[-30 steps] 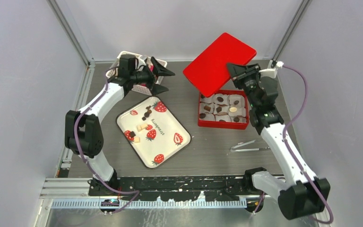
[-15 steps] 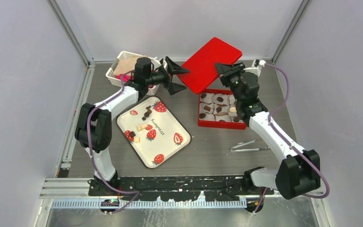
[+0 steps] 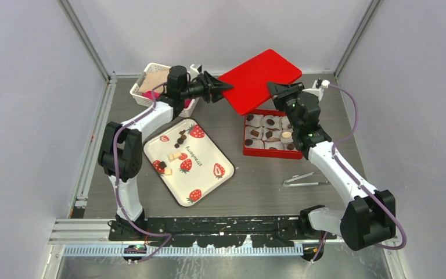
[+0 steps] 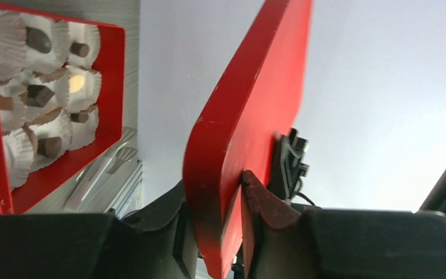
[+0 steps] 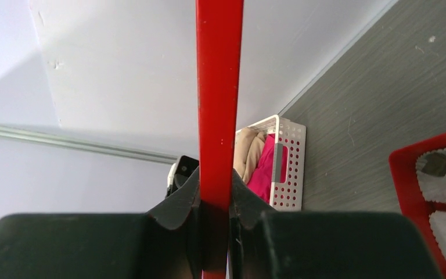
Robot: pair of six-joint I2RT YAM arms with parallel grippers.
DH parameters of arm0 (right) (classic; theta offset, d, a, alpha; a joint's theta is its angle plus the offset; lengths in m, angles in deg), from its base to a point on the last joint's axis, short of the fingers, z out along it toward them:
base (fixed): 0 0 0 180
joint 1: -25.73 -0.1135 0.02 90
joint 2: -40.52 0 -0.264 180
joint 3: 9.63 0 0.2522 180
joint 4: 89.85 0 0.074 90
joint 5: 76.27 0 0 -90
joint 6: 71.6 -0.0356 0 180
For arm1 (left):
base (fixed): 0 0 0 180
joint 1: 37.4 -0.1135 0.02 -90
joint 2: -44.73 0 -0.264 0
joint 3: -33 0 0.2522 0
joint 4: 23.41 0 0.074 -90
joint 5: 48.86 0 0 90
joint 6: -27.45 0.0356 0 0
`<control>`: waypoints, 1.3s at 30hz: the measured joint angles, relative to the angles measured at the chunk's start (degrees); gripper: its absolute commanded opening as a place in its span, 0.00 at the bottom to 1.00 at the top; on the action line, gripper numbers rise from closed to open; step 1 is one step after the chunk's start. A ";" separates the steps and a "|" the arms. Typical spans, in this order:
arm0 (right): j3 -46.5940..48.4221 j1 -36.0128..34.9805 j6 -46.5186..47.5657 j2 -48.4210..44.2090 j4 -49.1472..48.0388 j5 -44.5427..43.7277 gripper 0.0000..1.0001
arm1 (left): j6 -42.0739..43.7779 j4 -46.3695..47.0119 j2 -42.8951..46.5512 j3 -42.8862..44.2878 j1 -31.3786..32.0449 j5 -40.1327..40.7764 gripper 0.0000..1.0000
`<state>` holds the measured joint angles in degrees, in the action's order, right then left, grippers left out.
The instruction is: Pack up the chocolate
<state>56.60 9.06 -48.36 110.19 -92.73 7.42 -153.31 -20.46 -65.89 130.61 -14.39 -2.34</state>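
The left gripper (image 3: 223, 88) is clamped on the left corner of the flat red plastic lid (image 3: 259, 77), and the right gripper (image 3: 275, 91) pinches the lid's near edge. On the near side of the left gripper, dark brown chocolate lumps (image 3: 181, 138) lie on the cream strawberry-print tray (image 3: 206, 174). Just near of the right gripper, more sit in white paper cups (image 3: 258, 143) inside the red rectangular box (image 3: 273, 153).
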 measured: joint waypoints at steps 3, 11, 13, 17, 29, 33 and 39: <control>-1.38 0.13 -2.25 -1.09 1.05 -0.63 0.15 | -0.35 1.60 0.00 1.03 -0.44 -0.24 0.05; -5.14 0.00 -3.04 -5.70 6.29 -0.13 0.84 | -1.86 4.90 -1.53 2.95 -0.20 -1.07 0.00; -5.14 0.00 -2.12 -7.10 9.01 0.07 0.90 | -1.86 4.87 -2.64 3.61 -0.22 -1.14 0.00; -4.59 1.01 2.40 -13.49 19.78 -1.09 1.00 | -1.11 4.37 -5.03 5.70 -1.36 -2.54 0.00; 15.72 18.38 21.24 -15.98 53.94 -14.27 1.00 | 4.55 3.34 -15.96 23.43 -1.79 -19.50 0.00; 16.41 27.32 22.16 -7.74 55.28 -7.45 1.00 | 7.78 0.31 -20.55 26.99 1.14 -22.93 0.00; 16.81 29.16 22.97 3.65 55.34 0.50 0.99 | 18.10 -12.96 -25.86 31.71 5.51 -23.08 0.00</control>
<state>73.41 38.22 -25.39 113.84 -37.39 7.92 -135.21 -33.42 -91.75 162.33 -8.89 -25.42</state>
